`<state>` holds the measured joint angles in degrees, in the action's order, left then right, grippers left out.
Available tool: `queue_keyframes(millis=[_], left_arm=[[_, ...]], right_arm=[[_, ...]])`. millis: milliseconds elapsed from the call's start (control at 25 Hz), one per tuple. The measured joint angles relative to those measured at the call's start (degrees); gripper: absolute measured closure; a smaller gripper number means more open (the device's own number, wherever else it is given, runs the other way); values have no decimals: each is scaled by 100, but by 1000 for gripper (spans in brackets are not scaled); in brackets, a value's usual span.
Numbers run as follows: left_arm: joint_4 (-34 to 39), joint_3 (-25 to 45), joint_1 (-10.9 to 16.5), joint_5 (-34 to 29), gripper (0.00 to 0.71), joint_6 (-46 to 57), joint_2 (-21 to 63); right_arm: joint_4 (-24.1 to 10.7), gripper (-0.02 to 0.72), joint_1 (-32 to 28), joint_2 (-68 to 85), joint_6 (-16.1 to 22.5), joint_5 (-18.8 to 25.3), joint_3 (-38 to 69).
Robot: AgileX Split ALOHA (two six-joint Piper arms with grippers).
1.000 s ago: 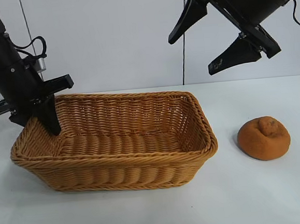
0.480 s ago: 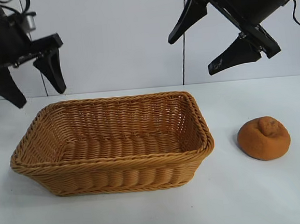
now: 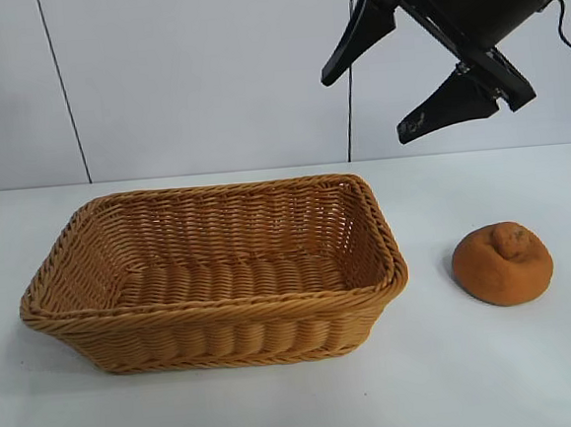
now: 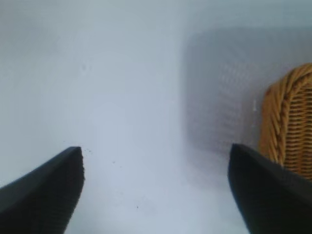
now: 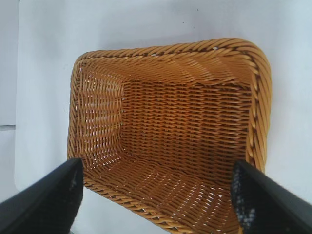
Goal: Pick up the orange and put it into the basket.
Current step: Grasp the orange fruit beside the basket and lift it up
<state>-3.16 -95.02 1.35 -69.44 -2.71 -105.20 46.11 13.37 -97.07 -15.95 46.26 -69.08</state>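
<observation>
My right gripper (image 3: 408,75) hangs wide open and empty high at one o'clock, my left gripper (image 4: 156,187) open at the far nine o'clock edge, so nothing is done: the orange (image 3: 502,263) sits at three o'clock of the empty basket (image 3: 214,313).

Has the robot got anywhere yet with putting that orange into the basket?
Not really. The orange sits on the table to the right of the basket, untouched, and the basket holds nothing. Nothing is in hand: the right hand hangs open high above, and the left hand is open over bare table beside the basket. Picking up, carrying and dropping in are all left.
</observation>
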Motion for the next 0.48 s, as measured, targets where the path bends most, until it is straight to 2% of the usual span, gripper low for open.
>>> queue_keyframes(millis=[200,480], left_arm=[[0,972,0,0,129,0,986],[16,3155,0,-6,129,0,2853]], right_arm=[[-12,135,0,0,0,2,0],[-12,135,0,0,0,2,0]])
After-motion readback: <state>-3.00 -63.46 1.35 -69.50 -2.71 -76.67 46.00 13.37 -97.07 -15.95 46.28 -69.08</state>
